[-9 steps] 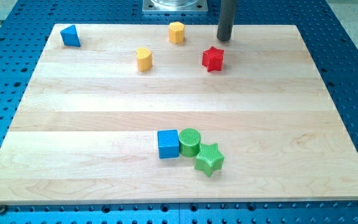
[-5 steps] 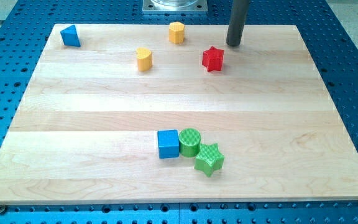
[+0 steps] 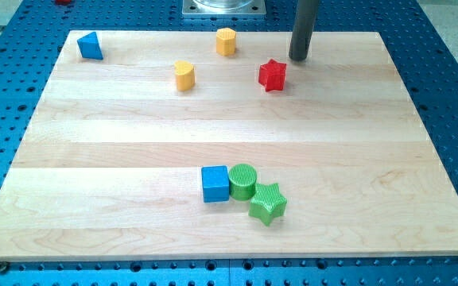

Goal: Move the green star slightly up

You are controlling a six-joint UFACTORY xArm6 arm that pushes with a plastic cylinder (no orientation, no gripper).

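Note:
The green star (image 3: 267,204) lies on the wooden board (image 3: 133,214) near the view's bottom, a little right of centre. It touches a green cylinder (image 3: 242,181) on its upper left, and a blue cube (image 3: 215,183) sits against that cylinder's left side. My tip (image 3: 298,57) is far away near the view's top, just right of and above a red star (image 3: 273,75). It touches no block.
A yellow block (image 3: 184,75) sits left of the red star, and another yellow block (image 3: 226,40) stands near the top edge. A blue triangular block (image 3: 91,46) is at the top left corner. Blue perforated table (image 3: 452,71) surrounds the board.
My tip moved a little right and slightly down over the past second, then held still. No block on the board has moved, but a red object has come into view at the top left edge, off the board.

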